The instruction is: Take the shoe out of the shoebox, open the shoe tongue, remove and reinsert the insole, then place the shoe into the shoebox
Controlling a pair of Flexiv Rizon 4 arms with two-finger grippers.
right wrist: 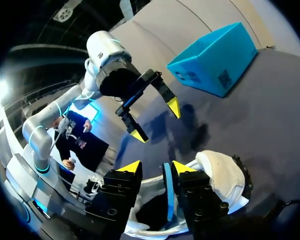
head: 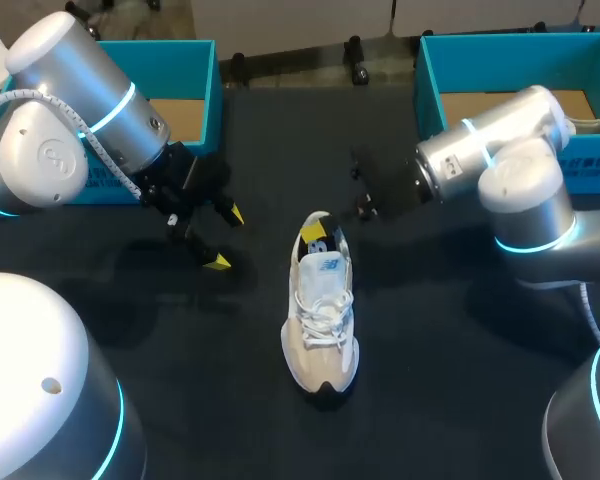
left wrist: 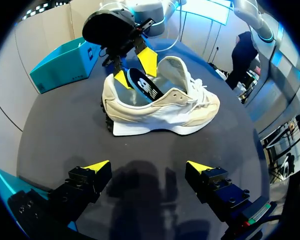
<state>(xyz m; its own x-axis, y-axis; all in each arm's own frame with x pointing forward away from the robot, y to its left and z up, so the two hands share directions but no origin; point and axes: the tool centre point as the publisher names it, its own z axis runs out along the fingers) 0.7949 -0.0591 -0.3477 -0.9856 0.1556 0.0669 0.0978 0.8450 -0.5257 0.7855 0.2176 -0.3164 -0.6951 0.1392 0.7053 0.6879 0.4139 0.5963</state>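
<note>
A pale shoe (head: 322, 320) stands upright mid-table, heel toward the far edge, outside both teal shoeboxes (head: 195, 90) at the far corners. The right gripper (right wrist: 156, 169) is at the heel opening, fingers apart, and the blue insole (right wrist: 168, 192) stands between them against one finger. The left gripper (head: 227, 238) hangs spread wide and empty toward the left edge.

the sneaker (head: 320, 320) has a cream cloth upper with softer suede-like panels, all matt. its blue insole (left wrist: 145, 87) looks smooth. the table (head: 450, 330) is matt and dark. the shoebox (head: 500, 60) is teal cardboard, plain brown inside.
</note>
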